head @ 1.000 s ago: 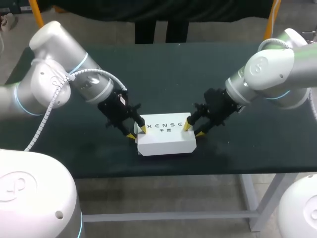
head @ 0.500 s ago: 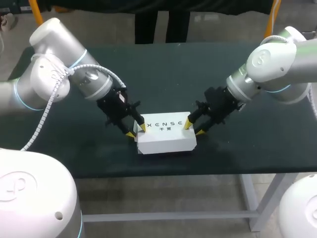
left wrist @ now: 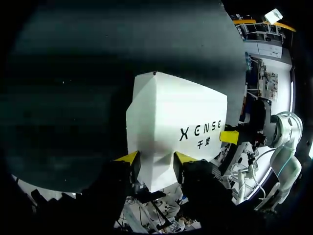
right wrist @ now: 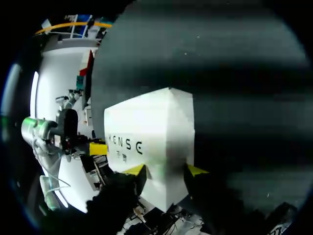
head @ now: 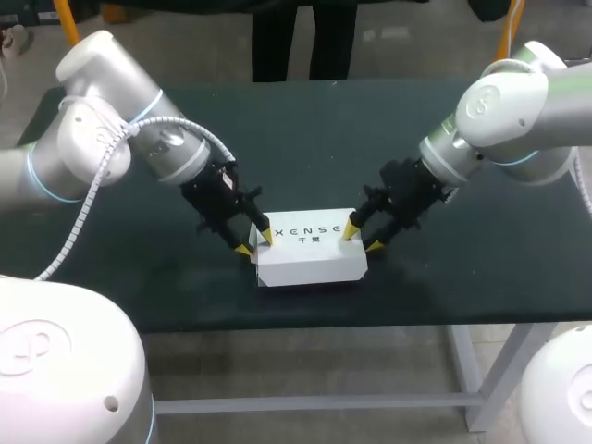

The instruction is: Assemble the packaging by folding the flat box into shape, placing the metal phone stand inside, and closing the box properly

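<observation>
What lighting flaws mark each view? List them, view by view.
Head view: even light, no glare; the white box casts only a faint shadow on the dark table. Left wrist view: dark horizontal bands run across the table, and the box's top face is very bright while its side face is shaded. Right wrist view: the same banding across the table, with one box face duller than the other.

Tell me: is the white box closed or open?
Closed: the white box is a full block, with no flap raised in any view.
</observation>
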You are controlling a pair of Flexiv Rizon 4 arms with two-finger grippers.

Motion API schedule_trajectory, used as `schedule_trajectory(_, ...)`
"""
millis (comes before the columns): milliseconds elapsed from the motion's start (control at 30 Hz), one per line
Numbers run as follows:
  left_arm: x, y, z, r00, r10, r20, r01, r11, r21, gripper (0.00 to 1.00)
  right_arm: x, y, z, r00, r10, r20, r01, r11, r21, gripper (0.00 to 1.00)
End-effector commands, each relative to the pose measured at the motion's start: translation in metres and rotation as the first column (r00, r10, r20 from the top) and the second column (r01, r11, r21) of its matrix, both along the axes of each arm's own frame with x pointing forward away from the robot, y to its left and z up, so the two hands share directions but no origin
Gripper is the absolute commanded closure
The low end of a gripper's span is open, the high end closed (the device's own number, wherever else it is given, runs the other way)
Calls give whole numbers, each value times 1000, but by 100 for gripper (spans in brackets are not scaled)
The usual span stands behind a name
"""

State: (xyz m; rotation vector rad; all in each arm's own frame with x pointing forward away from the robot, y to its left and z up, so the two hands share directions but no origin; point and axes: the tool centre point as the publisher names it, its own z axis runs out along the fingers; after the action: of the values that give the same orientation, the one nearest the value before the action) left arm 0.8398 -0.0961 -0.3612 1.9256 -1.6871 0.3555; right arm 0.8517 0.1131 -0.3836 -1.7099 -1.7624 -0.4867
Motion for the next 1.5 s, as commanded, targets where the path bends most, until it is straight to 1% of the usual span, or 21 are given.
schedule_trajectory(33, 2, -3, 2, 1000, -7, -9, 7, 1000, 7, 53, 3, 2, 2, 1000, 8, -12, -8, 1000, -1, 45)
schedule_trajectory(100, 2, -4, 3, 1000, -8, -12, 8, 1000, 9, 52, 3, 3, 2, 1000, 11, -18, -11, 1000, -3, 45)
schedule_trajectory(233, 2, -4, 4, 1000, -7, -23, 7, 1000, 13, 52, 3, 3, 3, 1000, 14, -24, -14, 1000, -8, 42)
schedule_trajectory(333, 2, -5, 5, 1000, -6, -31, 7, 1000, 18, 52, 3, 3, 4, 1000, 15, -26, -15, 1000, -10, 44)
schedule_trajectory(400, 1, -6, 5, 999, -6, -34, 7, 1000, 19, 52, 2, 3, 5, 999, 16, -27, -16, 1000, -10, 44)
schedule_trajectory(667, 1, -7, 7, 999, -3, -48, 4, 1000, 25, 52, 2, 4, 8, 999, 5, -51, -6, 1000, -17, 47)
schedule_trajectory(933, 1, -8, 9, 998, 1, -64, 0, 1000, 29, 51, 4, 5, 9, 996, -13, -91, 10, 1000, -27, 45)
schedule_trajectory(967, 1, -8, 9, 998, 2, -69, 0, 1000, 31, 51, 5, 5, 9, 995, -15, -97, 13, 1000, -27, 44)
schedule_trajectory(1067, 1, -8, 10, 997, 2, -78, 0, 999, 32, 51, 5, 5, 9, 994, -19, -106, 17, 999, -27, 47)
schedule_trajectory(1500, 2, -9, 12, 993, 2, -115, 3, 999, 38, 50, 6, 4, 13, 991, -26, -134, 23, 1000, -21, 47)
